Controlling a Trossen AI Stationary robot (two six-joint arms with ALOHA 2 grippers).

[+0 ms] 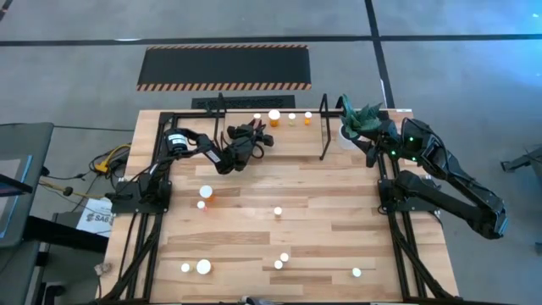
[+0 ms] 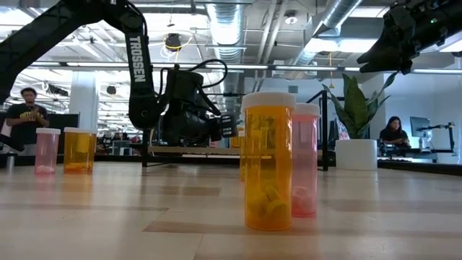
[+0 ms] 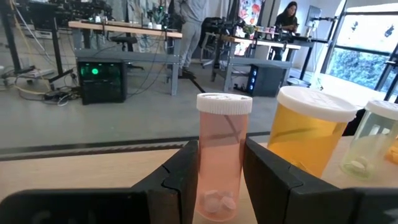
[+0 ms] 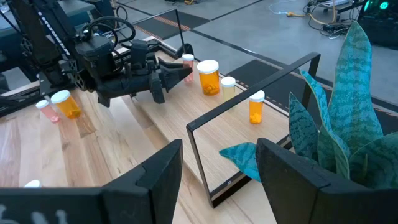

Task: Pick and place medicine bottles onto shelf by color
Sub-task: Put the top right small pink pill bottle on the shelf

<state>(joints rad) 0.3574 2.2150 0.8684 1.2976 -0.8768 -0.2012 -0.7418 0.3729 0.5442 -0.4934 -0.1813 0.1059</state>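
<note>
The left gripper (image 3: 221,180) brackets a pink bottle (image 3: 222,155) at the shelf (image 1: 288,140), upper centre, grip apparently loosening to release it upright. The right gripper (image 4: 217,168) waits open at upper right.

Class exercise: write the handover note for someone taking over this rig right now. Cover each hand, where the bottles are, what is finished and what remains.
Left hand: at the shelf, fingers either side of a pink bottle standing there; grip looks to be loosening.
Right hand: open, empty, waiting by the plant.
Done: four bottles on the shelf, including a large orange bottle.
Left: about eight bottles on the table, such as one mid-table.
</note>
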